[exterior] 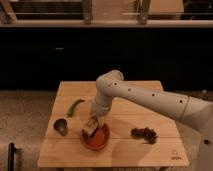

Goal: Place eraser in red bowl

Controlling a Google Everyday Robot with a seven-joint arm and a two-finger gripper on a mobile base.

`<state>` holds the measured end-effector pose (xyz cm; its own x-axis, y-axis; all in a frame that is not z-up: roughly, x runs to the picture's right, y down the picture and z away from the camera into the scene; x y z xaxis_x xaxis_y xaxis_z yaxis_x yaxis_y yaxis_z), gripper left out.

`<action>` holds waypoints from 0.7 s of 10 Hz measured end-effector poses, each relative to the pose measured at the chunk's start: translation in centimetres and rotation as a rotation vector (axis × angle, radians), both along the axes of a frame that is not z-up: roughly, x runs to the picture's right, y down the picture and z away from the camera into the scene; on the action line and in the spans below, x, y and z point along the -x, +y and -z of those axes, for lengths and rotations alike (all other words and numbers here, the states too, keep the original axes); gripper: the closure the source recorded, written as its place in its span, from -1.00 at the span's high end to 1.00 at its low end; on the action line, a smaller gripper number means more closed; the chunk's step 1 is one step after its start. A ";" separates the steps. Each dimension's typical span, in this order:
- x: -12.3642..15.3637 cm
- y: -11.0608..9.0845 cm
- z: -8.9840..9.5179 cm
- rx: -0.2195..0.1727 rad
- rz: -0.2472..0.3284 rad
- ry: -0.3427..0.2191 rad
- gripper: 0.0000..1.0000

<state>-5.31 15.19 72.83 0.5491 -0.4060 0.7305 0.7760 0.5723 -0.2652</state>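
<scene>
Right now your gripper hangs low over the red bowl, clamped on the eraser, so a release should drop it inside.

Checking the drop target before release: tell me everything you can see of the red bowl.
The red bowl is round, shallow and red-orange, standing upright on the wooden table near its front edge, right of the small metal cup and apart from it. The gripper hangs over its left rim with the pale eraser at its tip, hiding part of the inside. Whether either touches the bowl cannot be told.
</scene>
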 end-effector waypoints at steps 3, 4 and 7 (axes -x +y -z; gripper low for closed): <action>0.1 -0.1 0.2 0.000 0.012 -0.001 -0.83; 0.5 0.2 0.1 -0.002 0.039 -0.017 -0.98; 1.4 1.1 0.0 -0.005 0.131 -0.071 -1.00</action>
<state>-6.75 16.25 72.82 0.4382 -0.4744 0.7635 0.8608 0.4660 -0.2045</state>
